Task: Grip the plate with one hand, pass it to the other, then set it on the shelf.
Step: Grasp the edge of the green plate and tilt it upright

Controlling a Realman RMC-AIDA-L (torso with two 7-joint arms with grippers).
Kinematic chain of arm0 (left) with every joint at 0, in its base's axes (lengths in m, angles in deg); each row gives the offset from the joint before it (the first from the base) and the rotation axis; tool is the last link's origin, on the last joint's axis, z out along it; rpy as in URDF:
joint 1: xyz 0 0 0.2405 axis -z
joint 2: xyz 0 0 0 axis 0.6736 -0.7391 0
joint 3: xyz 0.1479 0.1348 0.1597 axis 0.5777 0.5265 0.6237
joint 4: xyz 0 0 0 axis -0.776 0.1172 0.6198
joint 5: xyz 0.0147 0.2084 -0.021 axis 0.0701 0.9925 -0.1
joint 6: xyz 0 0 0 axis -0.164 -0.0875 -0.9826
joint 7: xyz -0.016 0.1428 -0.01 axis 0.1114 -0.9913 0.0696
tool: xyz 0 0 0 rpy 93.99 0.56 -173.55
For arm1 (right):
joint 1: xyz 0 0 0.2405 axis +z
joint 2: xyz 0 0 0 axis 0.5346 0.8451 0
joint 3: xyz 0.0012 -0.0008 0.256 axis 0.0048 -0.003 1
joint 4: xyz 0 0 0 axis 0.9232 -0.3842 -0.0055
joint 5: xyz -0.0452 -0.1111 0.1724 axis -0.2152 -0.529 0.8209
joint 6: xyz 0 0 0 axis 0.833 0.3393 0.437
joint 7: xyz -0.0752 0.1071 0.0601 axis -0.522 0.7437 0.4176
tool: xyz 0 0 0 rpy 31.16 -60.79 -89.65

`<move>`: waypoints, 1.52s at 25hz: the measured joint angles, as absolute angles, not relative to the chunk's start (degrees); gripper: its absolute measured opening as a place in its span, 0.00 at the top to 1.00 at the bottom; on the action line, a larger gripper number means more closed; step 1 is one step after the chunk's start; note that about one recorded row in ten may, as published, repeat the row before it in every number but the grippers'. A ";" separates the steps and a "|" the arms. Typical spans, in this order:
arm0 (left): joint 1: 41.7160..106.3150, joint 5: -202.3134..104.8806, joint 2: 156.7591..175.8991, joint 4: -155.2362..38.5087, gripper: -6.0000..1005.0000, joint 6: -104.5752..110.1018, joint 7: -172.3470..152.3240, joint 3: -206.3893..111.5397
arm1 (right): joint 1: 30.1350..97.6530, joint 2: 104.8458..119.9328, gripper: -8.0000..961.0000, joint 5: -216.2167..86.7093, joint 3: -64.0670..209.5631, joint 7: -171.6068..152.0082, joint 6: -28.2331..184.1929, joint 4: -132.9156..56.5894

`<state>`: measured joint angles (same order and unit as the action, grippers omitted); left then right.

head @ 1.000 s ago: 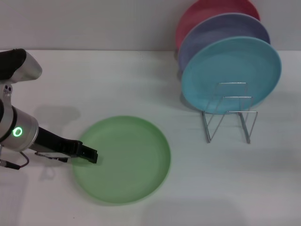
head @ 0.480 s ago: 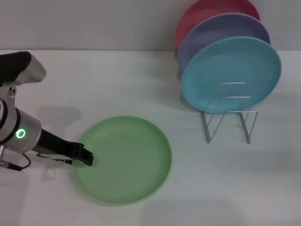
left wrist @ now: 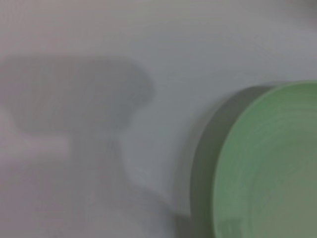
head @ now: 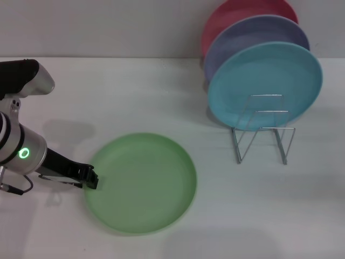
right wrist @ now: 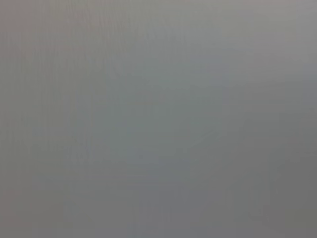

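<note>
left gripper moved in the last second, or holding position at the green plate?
Yes. The left gripper has pulled back toward the robot's left: earlier its tip lay over the green plate, now it sits at the plate's left rim. The plate itself has stayed put.

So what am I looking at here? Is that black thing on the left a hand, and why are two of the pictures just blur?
Yes. It is the robot's left gripper, a two-fingered hand on an arm with a green light. It sits at the left edge of the green plate, which lies flat on the white table; whether it has hold of the plate cannot be seen. The wide picture comes from a camera on the robot's head. The left wrist camera shows the plate close up. The right wrist camera shows only plain grey, and that arm is out of sight. Behind stands a wire rack holding blue, lavender and red plates.
</note>
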<state>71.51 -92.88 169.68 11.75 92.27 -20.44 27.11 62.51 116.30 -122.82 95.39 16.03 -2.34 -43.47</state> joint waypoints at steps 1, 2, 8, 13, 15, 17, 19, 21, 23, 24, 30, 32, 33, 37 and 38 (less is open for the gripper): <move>71.52 -92.79 169.67 11.76 0.61 92.27 -20.43 27.11 | 62.48 116.30 0.29 -122.82 95.40 16.04 -2.46 -43.47; 71.53 -92.65 169.68 11.76 0.63 92.27 -20.42 27.11 | 62.46 116.31 0.29 -122.81 95.39 16.04 -2.55 -43.47; 71.53 -92.43 169.70 11.77 0.73 92.31 -20.36 27.09 | 62.43 116.31 0.29 -122.81 95.39 16.04 -2.65 -43.47; 71.54 -92.33 169.72 11.77 0.76 92.30 -20.45 27.14 | 62.46 116.31 0.29 -122.81 95.31 16.05 -2.77 -43.47; 71.58 -92.32 169.72 11.77 0.76 92.31 -20.58 27.16 | 62.46 116.31 0.29 -122.81 95.30 16.07 -2.77 -43.47; 71.64 -92.31 169.72 11.77 0.76 92.31 -20.62 27.17 | 62.46 116.31 0.29 -122.82 95.31 16.11 -2.77 -43.47; 71.70 -92.26 169.72 11.77 0.83 92.35 -20.66 27.21 | 62.46 116.31 0.29 -122.81 95.34 16.12 -2.77 -43.47; 71.71 -92.25 169.72 11.75 0.86 92.47 -20.71 27.25 | 62.46 116.31 0.29 -122.81 95.37 16.13 -2.77 -43.47; 71.77 -92.25 169.72 11.70 0.86 92.61 -20.75 27.26 | 62.46 116.31 0.29 -122.82 95.41 16.13 -2.77 -43.47; 71.78 -92.25 169.72 11.70 0.86 92.63 -20.76 27.26 | 62.46 116.31 0.29 -122.81 95.40 16.13 -2.77 -43.47; 71.80 -92.25 169.66 11.67 0.86 92.61 -20.79 27.78 | 62.46 116.31 0.29 -122.82 95.30 16.13 -2.77 -43.47; 71.80 -92.25 169.64 11.67 0.86 92.53 -20.78 27.86 | 62.46 116.33 0.29 -122.82 95.30 16.13 -2.77 -43.47; 71.79 -92.25 169.62 11.67 0.86 92.41 -20.77 27.87 | 62.46 116.37 0.29 -122.81 95.30 16.13 -2.77 -43.47; 71.79 -92.25 169.62 11.57 0.86 92.31 -20.81 27.88 | 62.46 116.39 0.29 -122.81 95.27 16.13 -2.76 -43.47; 71.81 -92.26 169.62 11.32 0.87 92.29 -20.84 27.87 | 62.46 116.40 0.29 -122.82 95.26 16.13 -2.75 -43.47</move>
<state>71.81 -92.26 169.62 11.32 92.29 -20.84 27.87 62.46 116.40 -122.82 95.26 16.13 -2.75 -43.47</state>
